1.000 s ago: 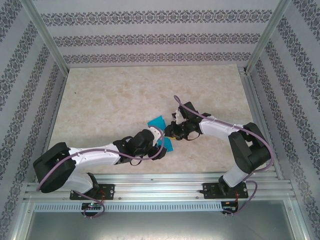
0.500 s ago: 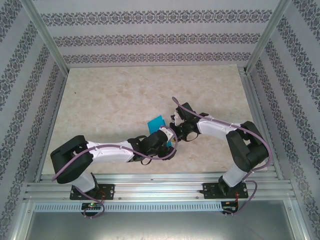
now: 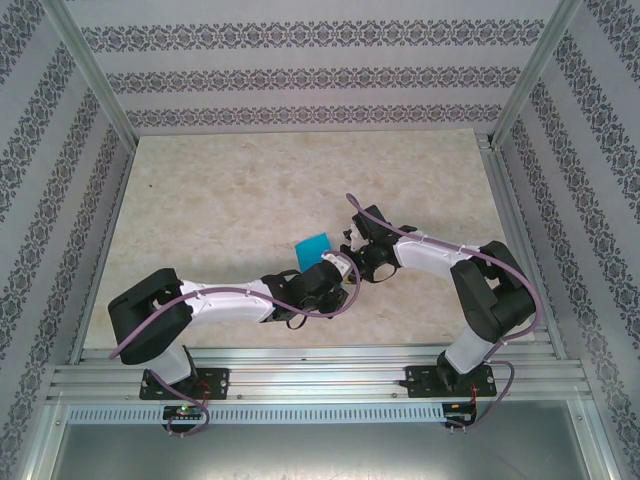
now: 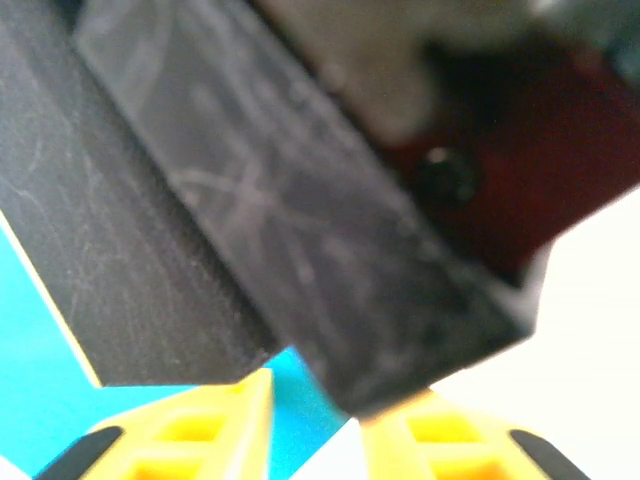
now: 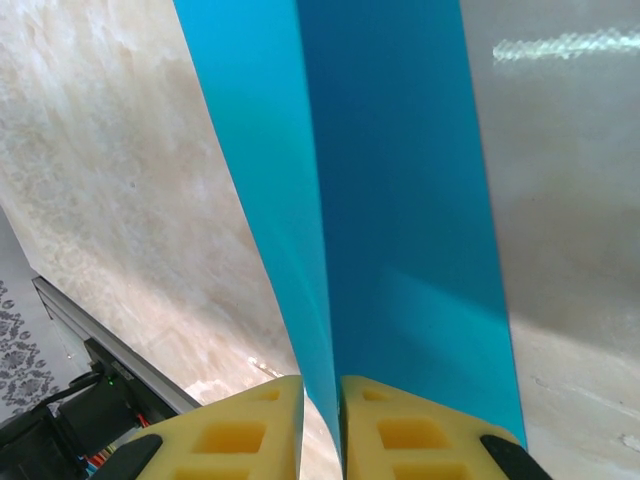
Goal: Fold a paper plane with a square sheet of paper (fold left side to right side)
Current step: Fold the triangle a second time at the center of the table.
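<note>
The square sheet of paper (image 3: 312, 246) is cyan-blue, folded, and held up off the table near the middle. In the right wrist view the paper (image 5: 400, 200) rises as a tall narrow strip, and my right gripper (image 5: 322, 420) is shut on its lower edge. My right gripper (image 3: 352, 258) meets my left gripper (image 3: 338, 270) just right of the visible blue. In the left wrist view my left gripper (image 4: 315, 430) keeps a narrow gap between its yellow fingertips (image 4: 190, 440). Blue paper (image 4: 40, 400) and pale table show through that gap. A dark body (image 4: 300, 230) hides most beyond.
The marbled beige table (image 3: 220, 190) stretches far and left of the arms. Patterned walls (image 3: 300, 70) close in the back and sides. A metal rail (image 3: 320, 375) runs along the near edge, also seen as the rail (image 5: 110, 360) in the right wrist view.
My left arm has slid right until its gripper sits against the right gripper, and its jaws have narrowed. Less of the blue paper shows from above. The right gripper stayed put.
</note>
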Available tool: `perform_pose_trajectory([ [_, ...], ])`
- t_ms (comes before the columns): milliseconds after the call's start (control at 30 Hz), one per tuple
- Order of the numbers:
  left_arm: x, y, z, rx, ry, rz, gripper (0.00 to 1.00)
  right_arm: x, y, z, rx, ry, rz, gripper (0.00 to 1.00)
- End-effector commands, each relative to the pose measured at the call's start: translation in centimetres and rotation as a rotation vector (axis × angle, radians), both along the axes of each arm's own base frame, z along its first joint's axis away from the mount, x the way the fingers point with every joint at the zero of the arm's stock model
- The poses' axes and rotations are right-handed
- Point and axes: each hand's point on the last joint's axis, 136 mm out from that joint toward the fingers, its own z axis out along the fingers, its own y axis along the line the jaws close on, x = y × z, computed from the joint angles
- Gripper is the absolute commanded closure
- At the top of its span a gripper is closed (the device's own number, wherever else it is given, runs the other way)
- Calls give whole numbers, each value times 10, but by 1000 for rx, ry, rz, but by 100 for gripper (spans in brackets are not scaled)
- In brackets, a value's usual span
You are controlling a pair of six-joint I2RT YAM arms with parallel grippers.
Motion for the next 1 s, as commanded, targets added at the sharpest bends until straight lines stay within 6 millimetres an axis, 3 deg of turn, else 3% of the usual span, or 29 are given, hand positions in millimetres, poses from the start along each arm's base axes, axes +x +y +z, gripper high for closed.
perform_pose_trajectory([
  [0,-4,3,-3,24,9,10,81,2,7,7,22,-18,23,82],
  [233,-5,8,-1,-24,34,2,100,2,4,4,10,-22,25,82],
  [433,-3,13,4,-132,85,-16,100,3,3,6,12,-37,25,79],
  [633,-1,17,17,-258,120,-39,100,16,-7,26,11,-140,-5,57],
  [733,5,28,21,-304,141,-24,100,21,-21,39,11,-206,-39,51],
  [867,15,41,26,-354,155,-1,100,17,-35,42,19,-258,-55,51],
  [967,18,45,27,-373,177,-10,100,9,-34,38,48,-276,-44,57],
])
